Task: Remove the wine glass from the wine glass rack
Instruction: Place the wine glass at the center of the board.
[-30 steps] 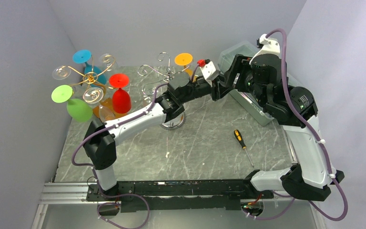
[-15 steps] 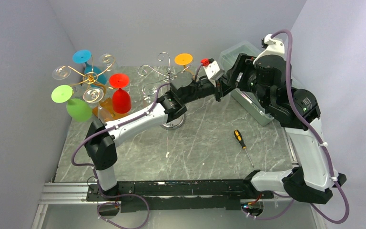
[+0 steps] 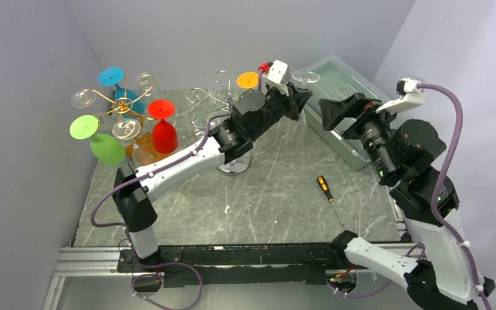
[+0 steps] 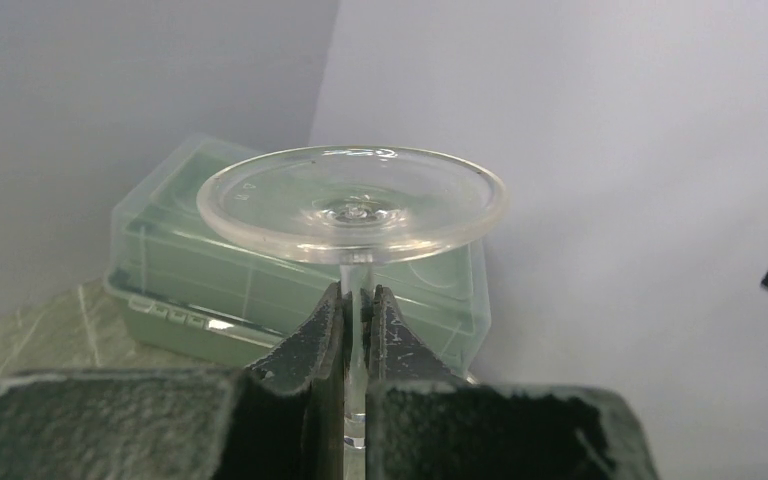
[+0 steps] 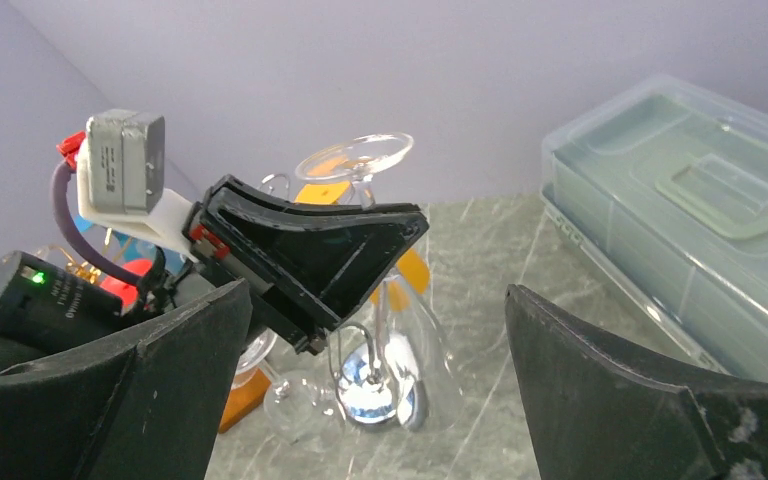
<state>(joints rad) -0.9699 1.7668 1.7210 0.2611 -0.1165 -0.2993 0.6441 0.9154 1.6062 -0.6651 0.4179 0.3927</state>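
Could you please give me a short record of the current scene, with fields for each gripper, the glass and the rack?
Left gripper: shut on the stem of the clear wine glass, just below its foot
Glass pose: upside down, foot up, bowl hanging
Right gripper: open, holding nothing, facing the glass
Silver wire rack: left of the held glass, apart from it
Grey marble table: black-and-yellow screwdriver lying loose

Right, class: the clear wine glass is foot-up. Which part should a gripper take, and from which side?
Take the wine glass by its stem, just under the foot, coming in level from the side. The stem is thin enough to pinch, and the wide foot above would likely stop it slipping down. The left gripper holds it so.
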